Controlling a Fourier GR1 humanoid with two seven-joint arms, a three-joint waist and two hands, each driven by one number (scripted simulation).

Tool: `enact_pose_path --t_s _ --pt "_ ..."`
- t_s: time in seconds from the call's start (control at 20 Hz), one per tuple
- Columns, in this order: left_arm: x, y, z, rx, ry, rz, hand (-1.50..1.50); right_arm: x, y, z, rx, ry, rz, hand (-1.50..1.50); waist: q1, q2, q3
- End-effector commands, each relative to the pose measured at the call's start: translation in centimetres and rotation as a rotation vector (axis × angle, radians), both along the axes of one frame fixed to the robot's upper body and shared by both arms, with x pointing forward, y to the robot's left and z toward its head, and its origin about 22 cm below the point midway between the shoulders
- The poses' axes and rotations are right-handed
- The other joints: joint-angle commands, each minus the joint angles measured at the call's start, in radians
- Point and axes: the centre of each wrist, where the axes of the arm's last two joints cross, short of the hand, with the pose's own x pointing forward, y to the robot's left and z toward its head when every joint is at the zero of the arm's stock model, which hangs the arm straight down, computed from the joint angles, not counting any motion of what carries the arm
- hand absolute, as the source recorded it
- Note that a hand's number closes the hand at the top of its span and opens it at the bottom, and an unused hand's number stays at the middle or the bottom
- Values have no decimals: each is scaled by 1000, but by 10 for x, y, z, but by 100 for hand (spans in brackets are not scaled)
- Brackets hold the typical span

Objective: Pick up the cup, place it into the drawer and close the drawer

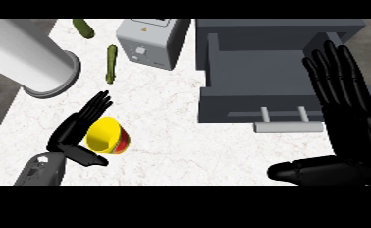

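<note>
We note the left hand [70, 133] spread open beside the red-banded yellow cup [109, 134], left of the open grey drawer [253, 106], holding nothing; off-centre closure could topple it.

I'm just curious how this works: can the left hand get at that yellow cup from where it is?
Probably yes. The yellow cup sits right beside the left hand, between its straight fingers and thumb, with nothing in between.

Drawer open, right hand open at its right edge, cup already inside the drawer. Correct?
No. The cup isn't in the drawer; the head view shows it by the left hand, left of the drawer. Drawer open, right hand open at its right edge: correct.
</note>
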Motion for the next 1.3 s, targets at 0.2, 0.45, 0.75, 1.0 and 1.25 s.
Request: enact_pose_path --t_s 0.2,0.45,0.75,1.0,1.25 --pt "-1 9 -15 -110 -20 -76 -150 -8 -4 13 5 9 11 -150 -6 1 -1" --pt "4 -6 -21 -98 -46 -103 -150 13 -2 3 -11 0 19 -150 -4 4 -1" --pt "-3 -19 -33 -156 -23 -102 -150 0 -12 12 -2 3 21 -150 -6 2 -1" --pt "-1 -22 -37 -179 5 -97 -150 -11 -9 3 -4 3 13 -150 -8 1 -1" --pt "16 -17 -22 -239 43 -158 -150 -1 1 3 15 -16 7 -150 -1 2 -1"
